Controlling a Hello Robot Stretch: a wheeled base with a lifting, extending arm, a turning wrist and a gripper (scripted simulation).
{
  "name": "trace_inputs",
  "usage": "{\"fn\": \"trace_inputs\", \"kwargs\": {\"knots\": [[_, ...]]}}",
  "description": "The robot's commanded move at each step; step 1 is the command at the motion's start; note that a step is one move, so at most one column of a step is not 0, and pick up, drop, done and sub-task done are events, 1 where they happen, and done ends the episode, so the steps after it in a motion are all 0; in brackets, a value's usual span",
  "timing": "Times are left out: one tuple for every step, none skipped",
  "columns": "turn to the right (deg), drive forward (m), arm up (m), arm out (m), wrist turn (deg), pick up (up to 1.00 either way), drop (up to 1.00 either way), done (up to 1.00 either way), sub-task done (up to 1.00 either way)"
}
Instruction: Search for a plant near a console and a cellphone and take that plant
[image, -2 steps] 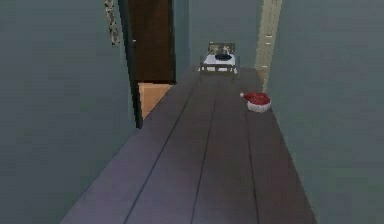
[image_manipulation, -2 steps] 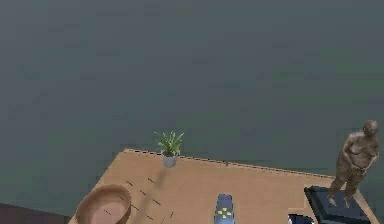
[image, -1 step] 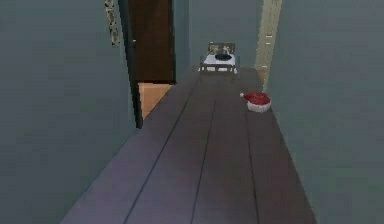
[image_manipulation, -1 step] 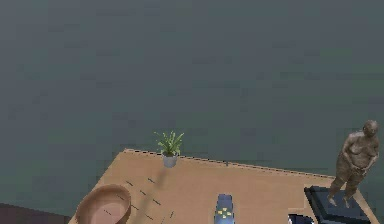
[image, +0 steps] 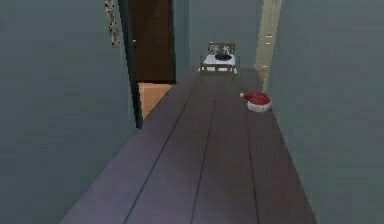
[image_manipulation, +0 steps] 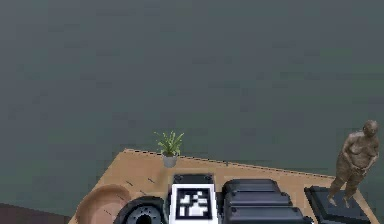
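A small green plant (image_manipulation: 169, 145) in a grey pot stands on a wooden console top (image_manipulation: 135, 170), close to the grey wall behind it. At the arm side view's bottom edge the arm (image_manipulation: 256, 200) shows as a dark ridged bar beside a white marker square (image_manipulation: 192, 203). The gripper's dark body (image_manipulation: 140, 213) lies left of that square, low over the wooden top and below the plant in the picture. Its far end is cut off by the picture's edge, so I cannot tell whether it holds anything.
A brown statue (image_manipulation: 352, 160) stands on a dark base at the console's right end, and a round wooden bowl (image_manipulation: 100, 205) sits at its left end. In the forward view a dark plank corridor (image: 200, 160) runs ahead past an open doorway (image: 152, 50) to a small stand (image: 220, 60); a red-and-white object (image: 258, 100) lies on the floor.
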Motion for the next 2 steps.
{"fn": "trace_inputs", "kwargs": {"knots": [[0.0, 0.00, 0.00, 0.32, 0.0, 0.00, 0.00, 0.00, 0.00], [0.0, 0.00, 0.00, 0.00, 45.0, 0.00, 0.00, 0.00, 0.00]]}}
